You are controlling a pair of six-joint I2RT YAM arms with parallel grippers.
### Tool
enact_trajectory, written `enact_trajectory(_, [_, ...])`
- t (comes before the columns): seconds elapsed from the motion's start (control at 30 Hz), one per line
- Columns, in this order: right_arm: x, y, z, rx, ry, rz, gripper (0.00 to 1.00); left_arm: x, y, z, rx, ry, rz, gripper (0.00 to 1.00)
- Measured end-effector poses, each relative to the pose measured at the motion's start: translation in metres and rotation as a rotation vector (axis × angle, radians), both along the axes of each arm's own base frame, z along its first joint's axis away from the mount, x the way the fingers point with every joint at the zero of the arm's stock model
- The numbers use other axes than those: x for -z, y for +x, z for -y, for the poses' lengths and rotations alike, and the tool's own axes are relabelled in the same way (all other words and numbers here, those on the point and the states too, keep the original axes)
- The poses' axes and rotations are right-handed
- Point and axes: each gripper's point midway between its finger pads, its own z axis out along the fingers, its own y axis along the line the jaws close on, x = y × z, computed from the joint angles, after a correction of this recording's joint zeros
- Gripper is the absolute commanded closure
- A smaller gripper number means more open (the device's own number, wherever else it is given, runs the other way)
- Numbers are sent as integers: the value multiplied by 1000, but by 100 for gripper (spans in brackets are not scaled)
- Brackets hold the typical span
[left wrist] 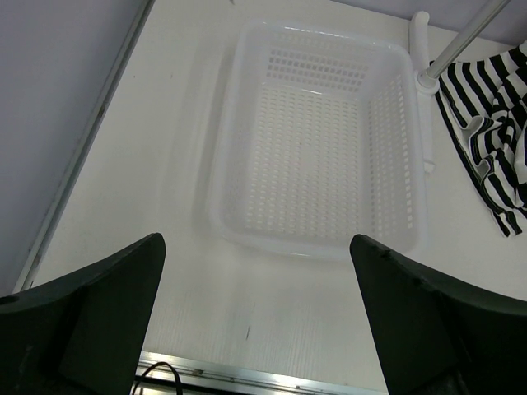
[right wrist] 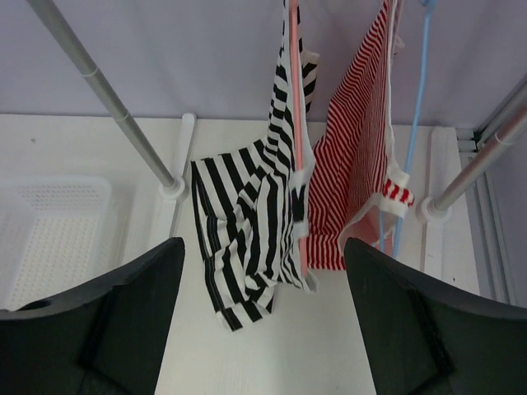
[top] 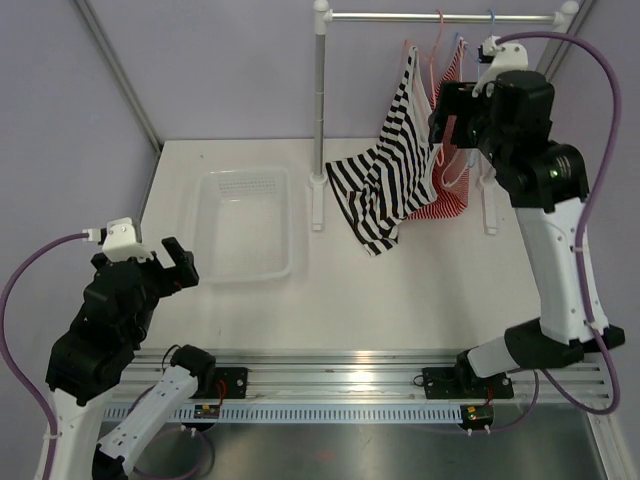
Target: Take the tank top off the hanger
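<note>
— Where did your jaws stand?

— My left jaws hung wide apart and empty over the near left of the desk, with the white basket just ahead of them. My right jaws were raised at the far right, also apart, clamped on nothing.

— And the tank top?

— The tank top lay ahead of and below my right jaws. It showed in the gap between them and touched neither finger. Its upper part hung on the pink hanger, and its lower part sagged in a bunch toward the desk, beside the rack's post. Just right of it hung a red-striped top on a blue hanger. Farthest back, both hooks reached the rail.
</note>
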Motion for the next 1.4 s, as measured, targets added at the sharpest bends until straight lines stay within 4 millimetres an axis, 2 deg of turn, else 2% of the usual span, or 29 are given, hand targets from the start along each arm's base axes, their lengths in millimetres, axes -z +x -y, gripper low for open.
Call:
enact_trajectory(0.13, [16, 56, -3, -7, -15, -51, 18, 10, 1, 6, 27, -2, -27, 1])
enact_trajectory(0.23, [31, 86, 2, -3, -30, -88, 21, 17, 0, 9, 48, -5, -44, 1])
enact_trajectory(0.33, [41, 111, 7, -7, -31, -107, 27, 18, -2, 11, 64, -13, -41, 1])
enact_trajectory(0.43, [55, 127, 11, -26, -33, -131, 29, 19, -4, 13, 78, -21, -38, 1])
enact_trajectory(0.57, [72, 138, 7, -65, -34, -167, 38, 21, -4, 15, 88, -26, -35, 1])
enact_trajectory(0.8, [94, 153, -6, -126, -26, -205, 66, 25, -4, 17, 95, -27, -42, 1])
enact_trajectory(0.83, [96, 155, -6, -127, -28, -207, 72, 26, -3, 17, 95, -27, -44, 1])
enact_trajectory(1.0, [98, 161, -7, -127, -30, -201, 90, 27, -3, 18, 98, -27, -46, 1])
enact_trajectory(1.07, [97, 161, -7, -127, -29, -197, 100, 27, -3, 18, 99, -27, -46, 1])
enact_trajectory(1.3, [91, 163, -8, -128, -23, -174, 100, 28, -3, 19, 102, -30, -49, 1])
enact_trajectory(1.4, [83, 159, -8, -122, -5, -158, 100, 31, -2, 20, 105, -30, -58, 1])
